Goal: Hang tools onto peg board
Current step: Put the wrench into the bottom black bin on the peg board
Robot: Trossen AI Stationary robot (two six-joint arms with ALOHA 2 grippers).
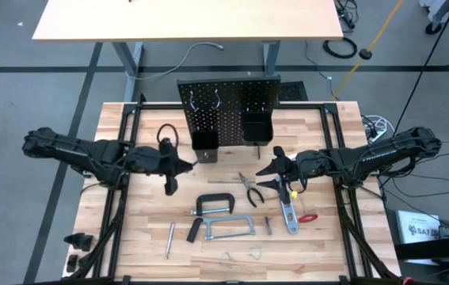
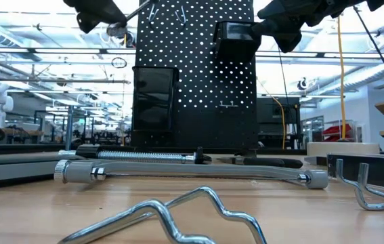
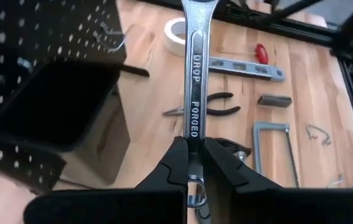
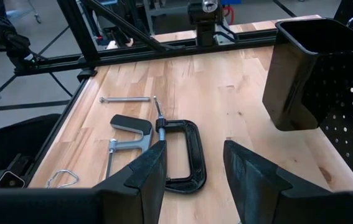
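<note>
The left gripper (image 3: 190, 163) is clamped on the shank of the silver wrench (image 3: 195, 74), holding it in the air just in front of the peg board (image 1: 228, 101), beside the board's left-hand bin (image 3: 58, 112). The wrench's open-jaw end points away from the gripper, out over the desk (image 1: 327, 127). The right gripper (image 4: 192, 168) hovers on the other side of the peg board, near its right-hand bin (image 4: 301, 74), with its fingers parted and nothing between them.

The step in hand looks like bringing the wrench to a hook on the peg board. To do it well, the arm would need to turn the wrench so that an end with an opening meets a hook (image 1: 195, 100) squarely; the hooks sit high on the peg board, above the bins, so the wrench probably has to rise before it goes in. The grip sits near one end, so the long free part may swing or slip if moved fast; a slow approach seems wise. The bin close by is the likely thing to bump.

Away from the peg board, the other tools lie flat on the desk: the black C-clamp (image 4: 179, 152), the grey hacksaw (image 1: 228, 228), the pliers (image 3: 210, 106), the grey level (image 3: 244, 67), the red-handled tool (image 3: 261, 53) and the white tape roll (image 3: 176, 34).
</note>
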